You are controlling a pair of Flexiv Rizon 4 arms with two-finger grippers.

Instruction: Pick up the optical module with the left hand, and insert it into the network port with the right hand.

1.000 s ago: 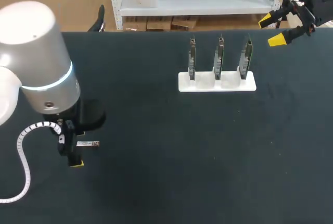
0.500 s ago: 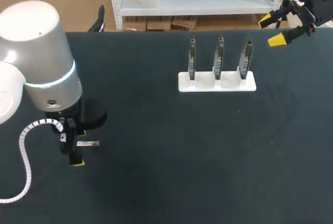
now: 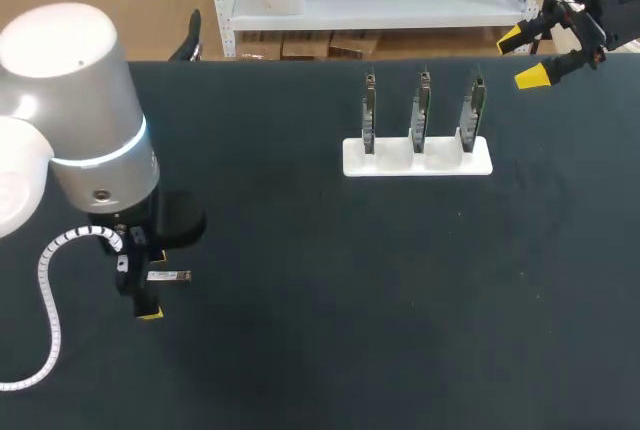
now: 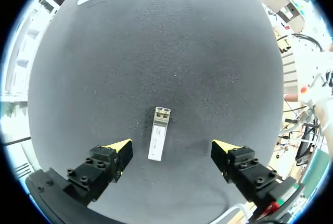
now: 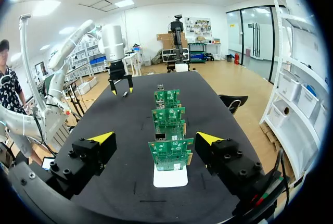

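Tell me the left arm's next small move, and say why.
Probably ease the left gripper straight down over the optical module, with its fingers open. The left wrist view shows the module lying flat on the table between the two yellow tips, touched by neither, so it looks lined up but not gripped. The tips are already low, at about the module's own height.

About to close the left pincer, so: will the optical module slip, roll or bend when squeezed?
The optical module looks like a slim metal-cased bar, so probably stiff and light. It lies flat on the table, so rolling seems unlikely. The open left pincer straddles its long smooth sides, which might slip.
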